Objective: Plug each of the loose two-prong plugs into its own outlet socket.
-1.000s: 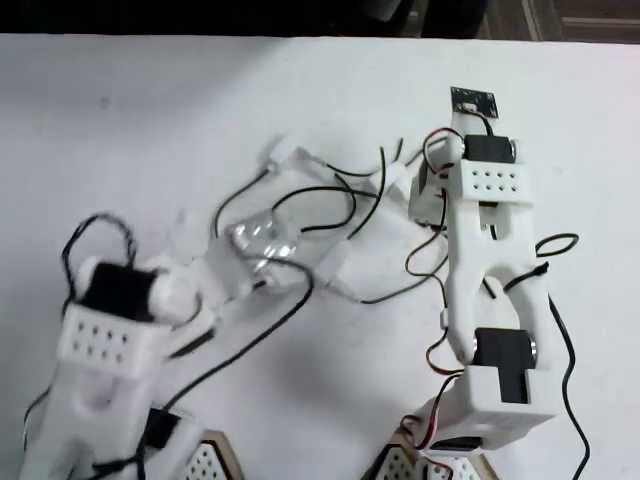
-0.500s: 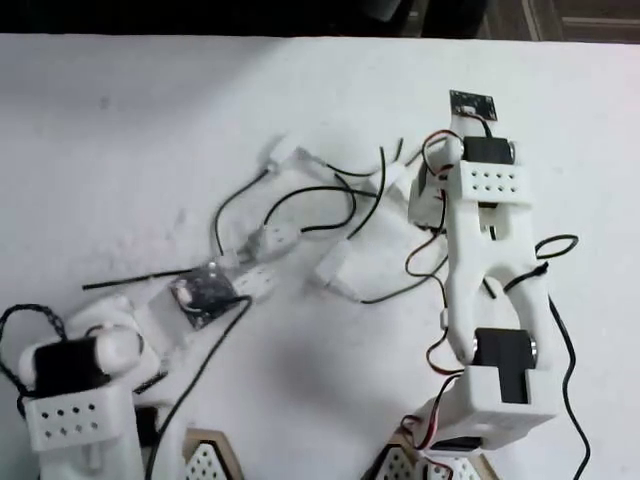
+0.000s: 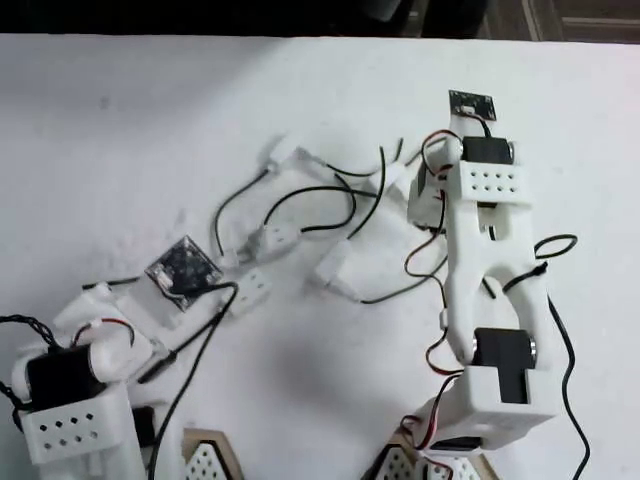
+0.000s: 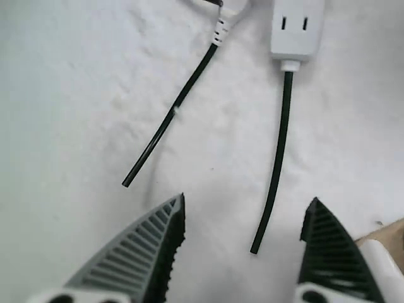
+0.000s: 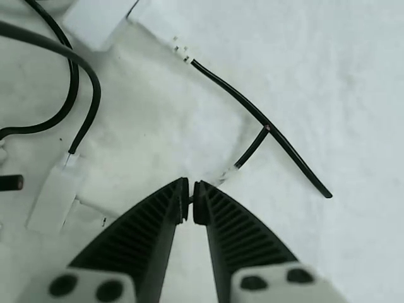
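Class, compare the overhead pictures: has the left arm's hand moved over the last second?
Yes. The left hand has pulled back toward the near-left corner of the table, farther from the motionless right arm.

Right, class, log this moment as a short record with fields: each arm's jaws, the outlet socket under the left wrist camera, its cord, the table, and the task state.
Left arm: jaws wide open above the table, nothing between them
Right arm: jaws shut, holding nothing
Outlet socket: white, lying flat, both slots empty
Socket's cord: black, its free end lying near the left arm's open jaws
Table: white
Task state: no plug in this socket yet
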Robot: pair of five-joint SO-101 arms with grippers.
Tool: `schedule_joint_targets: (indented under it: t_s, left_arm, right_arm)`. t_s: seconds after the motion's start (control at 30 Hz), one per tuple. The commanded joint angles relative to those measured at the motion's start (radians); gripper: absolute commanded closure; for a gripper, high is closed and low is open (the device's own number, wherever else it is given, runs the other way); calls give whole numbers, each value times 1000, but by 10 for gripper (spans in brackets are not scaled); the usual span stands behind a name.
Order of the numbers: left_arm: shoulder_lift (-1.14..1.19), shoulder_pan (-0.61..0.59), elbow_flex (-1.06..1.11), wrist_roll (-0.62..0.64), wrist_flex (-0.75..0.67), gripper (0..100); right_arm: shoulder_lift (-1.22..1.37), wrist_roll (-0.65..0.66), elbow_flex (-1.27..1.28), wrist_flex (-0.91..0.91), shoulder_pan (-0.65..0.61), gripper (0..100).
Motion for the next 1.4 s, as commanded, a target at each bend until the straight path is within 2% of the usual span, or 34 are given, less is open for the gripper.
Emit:
schedule_joint_targets:
  t_s: [0.0, 0.2, 0.3, 0.47, 0.63, 0.7, 0.83, 0.97, 1.13, 1.27, 1.37]
  left_arm:
    - [-5, -25, -78, 101, -20, 705]
    - [-8, -211, -196, 226, -26, 706]
    - [-10, -302, -158, 265, -51, 706]
    - [-12, -444, -31, 345, -184, 706]
    - [-12, -562, 137, 368, -292, 706]
    - [-12, -585, 210, 368, -328, 706]
    - [-12, -588, 348, 368, -393, 706]
    - [-12, -585, 430, 368, -439, 706]
    - [-12, -584, 448, 368, -454, 706]
    - [-12, -582, 466, 367, -457, 706]
    - [-12, -582, 476, 367, -473, 706]
  right_arm:
    - [-47, -3, 8, 13, -68, 981]
    - [-53, -3, -49, 104, -255, 981]
    - [-51, -3, -86, 101, -392, 981]
    - [-44, 8, -155, 51, -595, 981]
    - [-41, 269, -163, -28, -734, 980]
    - [-19, 324, -164, -48, -762, 973]
    - [88, 387, -212, -48, -780, 872]
    - [217, 454, -281, -47, -800, 855]
    - [349, 463, -379, -48, -863, 844]
    - [469, 457, -470, -50, -869, 760]
    - [564, 457, -542, -48, -855, 748]
